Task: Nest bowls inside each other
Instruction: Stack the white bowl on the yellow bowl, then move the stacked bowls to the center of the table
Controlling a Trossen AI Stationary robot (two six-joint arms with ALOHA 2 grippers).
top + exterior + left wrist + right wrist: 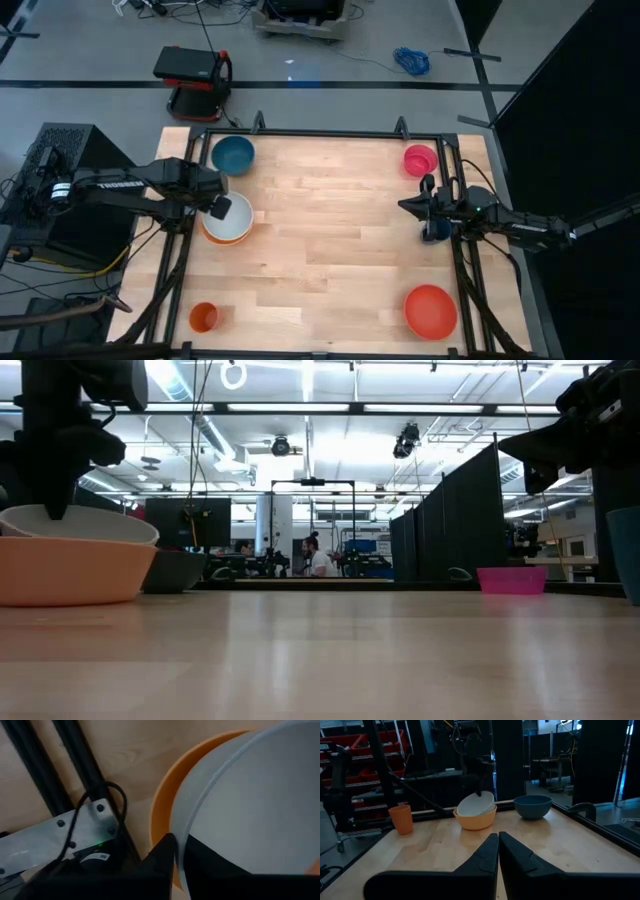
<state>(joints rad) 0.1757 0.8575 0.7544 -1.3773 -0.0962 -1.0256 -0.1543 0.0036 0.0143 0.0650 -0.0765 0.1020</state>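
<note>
The pale white-blue bowl (232,224) sits tilted inside the orange bowl (70,572) at the table's left. My left gripper (220,208) points down over the white bowl's far-left rim and is shut on it. A teal-blue bowl (233,154) stands on its base at the far left, a pink bowl (420,159) at the far right and a red bowl (431,310) at the near right. My right gripper (498,837) waits shut at the right edge, level and pointing toward the table's left. My left gripper pinches the white bowl's rim (180,851), with one finger (161,851) outside the wall and the other finger (215,860) inside the bowl. The fingers come from above, pointing down. The bowl (476,804) is tilted, its lower part inside the orange bowl.
A small orange cup (204,317) stands at the near left corner. A dark-blue cup (436,230) stands by the right arm. A black frame rail (75,775) runs along the table's left edge, close to the nested bowls. Bare wood lies across the table's middle.
</note>
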